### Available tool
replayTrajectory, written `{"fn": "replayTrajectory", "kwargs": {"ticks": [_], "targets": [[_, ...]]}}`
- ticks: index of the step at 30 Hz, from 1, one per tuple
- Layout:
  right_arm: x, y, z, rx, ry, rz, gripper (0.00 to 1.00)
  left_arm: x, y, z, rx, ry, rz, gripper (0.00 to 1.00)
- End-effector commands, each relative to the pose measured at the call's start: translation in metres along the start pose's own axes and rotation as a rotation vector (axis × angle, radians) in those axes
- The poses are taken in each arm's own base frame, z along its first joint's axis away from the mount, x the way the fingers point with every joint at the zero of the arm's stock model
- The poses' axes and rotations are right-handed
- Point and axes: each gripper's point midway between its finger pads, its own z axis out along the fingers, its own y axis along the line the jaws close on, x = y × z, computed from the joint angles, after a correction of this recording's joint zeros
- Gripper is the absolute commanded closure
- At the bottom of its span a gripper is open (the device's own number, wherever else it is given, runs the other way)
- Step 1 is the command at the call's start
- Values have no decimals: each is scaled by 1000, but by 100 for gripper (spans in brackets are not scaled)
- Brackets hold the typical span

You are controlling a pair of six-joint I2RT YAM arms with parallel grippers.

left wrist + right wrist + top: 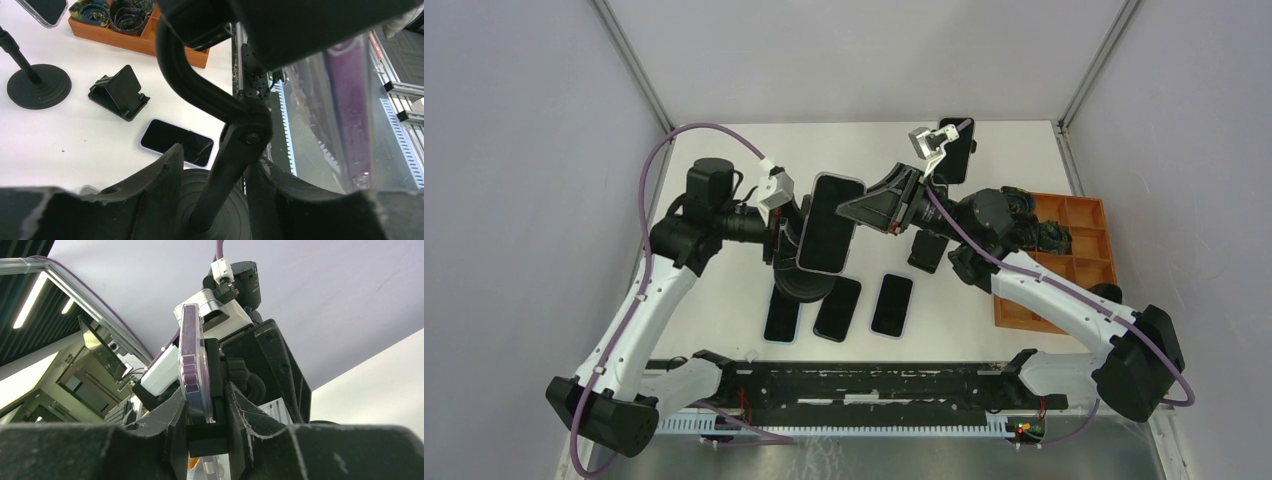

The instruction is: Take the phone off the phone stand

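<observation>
Glass-fronted black phone in a clear case (829,222) sits clipped on a black round-based gooseneck stand (804,285), held in the air above mid-worktop, somewhat toward the left edge. Right gripper (205,396) pinches the phone's side edge together with the holder plate behind. Left gripper (216,161) straddles the stand neck; it is not clamped yet. Judged: rigid, light, slippery, crack-prone. Hold the long edges, not the glass.

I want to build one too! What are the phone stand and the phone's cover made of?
The phone stand looks like matte black metal or plastic; its dull smooth surface leaves that open. The phone's cover seems clear glossy plastic: the purple edge shows through.
</observation>
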Motion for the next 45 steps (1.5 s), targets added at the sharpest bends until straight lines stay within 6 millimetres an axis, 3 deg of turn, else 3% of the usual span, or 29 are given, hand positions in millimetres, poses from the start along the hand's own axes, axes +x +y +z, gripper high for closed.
{"fn": "replayTrajectory", "kwargs": {"ticks": [1, 5, 9, 16, 20, 23, 36, 45], "targets": [[-18, 42, 3, -130, -94, -84, 100, -13, -6, 1, 33, -32, 25, 51], [-14, 35, 5, -113, -97, -89, 100, -17, -8, 0, 56, -27, 47, 66], [-6, 17, 9, -72, -80, -76, 100, -16, -10, -1, 78, -2, 77, 97], [7, -3, 13, -20, -11, -89, 94, -6, -15, -5, 91, 51, 84, 98], [14, 2, 16, -45, 59, -104, 73, -2, -19, -7, 105, 71, 110, 98], [20, 5, 17, -55, 126, -129, 65, 2, -22, -10, 117, 98, 143, 98], [24, 5, 20, -52, 225, -195, 61, 11, -30, -15, 149, 137, 177, 98], [21, 6, 23, -49, 272, -242, 49, 14, -35, -17, 154, 149, 172, 98]]}}
